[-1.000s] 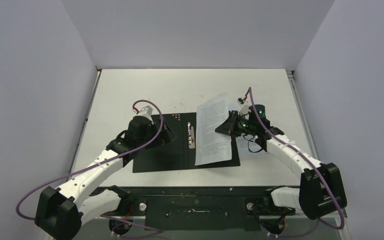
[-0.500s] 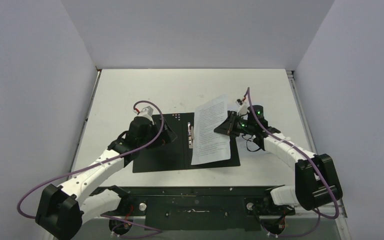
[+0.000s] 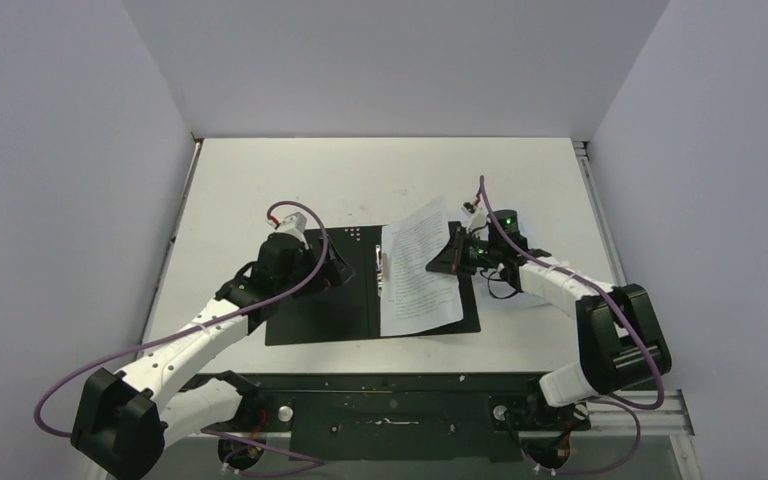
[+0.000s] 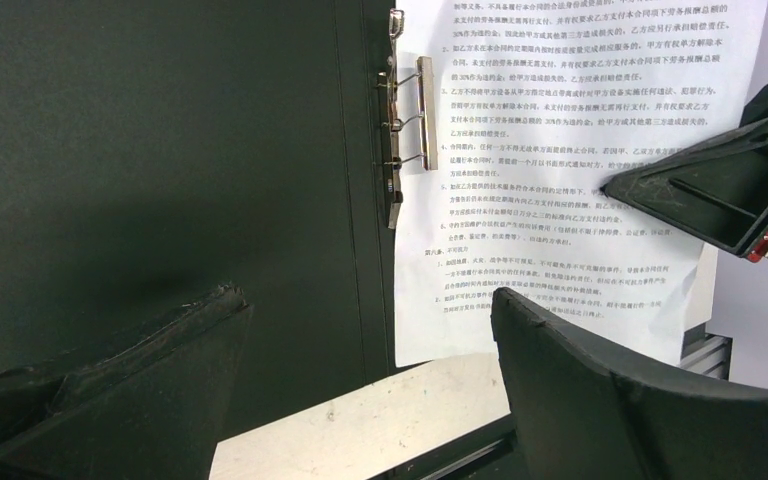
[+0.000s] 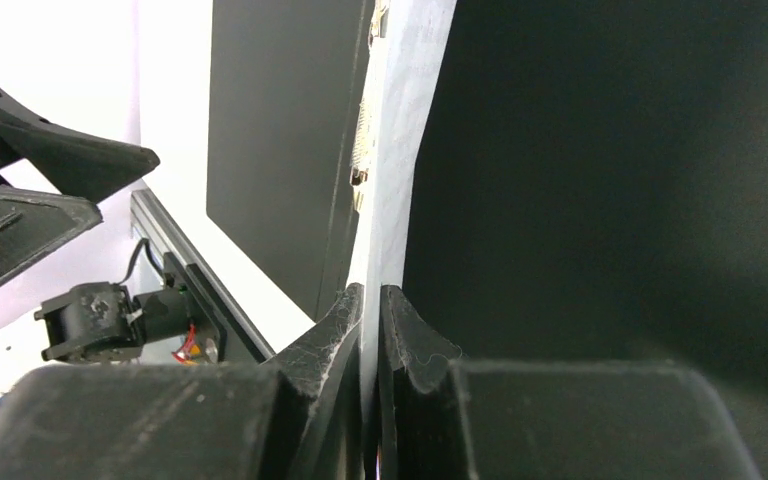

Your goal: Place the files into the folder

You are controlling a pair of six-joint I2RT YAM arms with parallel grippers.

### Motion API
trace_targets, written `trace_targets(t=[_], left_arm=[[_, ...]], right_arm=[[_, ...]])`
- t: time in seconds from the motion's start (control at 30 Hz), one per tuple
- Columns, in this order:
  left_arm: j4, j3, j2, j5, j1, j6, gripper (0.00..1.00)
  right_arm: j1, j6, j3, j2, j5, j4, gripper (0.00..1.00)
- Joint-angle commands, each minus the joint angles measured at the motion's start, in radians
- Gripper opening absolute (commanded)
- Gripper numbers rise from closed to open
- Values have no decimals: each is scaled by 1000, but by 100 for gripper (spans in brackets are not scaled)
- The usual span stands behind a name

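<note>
R gripper (image 3: 440, 262) (image 5: 370, 295): jaws pinched fully together on the R edge of the files (image 3: 415, 275) (image 4: 540, 150) (image 5: 400, 150), thin white paper sheets densely printed w/ small black text. The paper edge runs up btwn the two black fingertips in the R wrist view.

L gripper (image 3: 336, 268) (image 4: 370, 300): jaws spread wide, nothing btwn them. It hangs over the L inner panel of the folder (image 3: 320, 310) (image 4: 160, 150) (image 5: 280, 130); it doesn't touch.

The folder is flat, rectangular, opened out w/ black inside up, on the white table (image 3: 310, 180). The files sit over its R half, slightly skewed, L edge just beside the metal spine clip (image 4: 405, 130) (image 3: 382, 270). Can't tell if any sheet is under the clip. The L half holds nothing.
</note>
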Motion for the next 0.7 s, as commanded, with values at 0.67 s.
trace_targets(t=[0.67], left_arm=[[69,-6,-10,43,-5,13,90]], right_arm=[[43,-202,159,97,156,-220,20]])
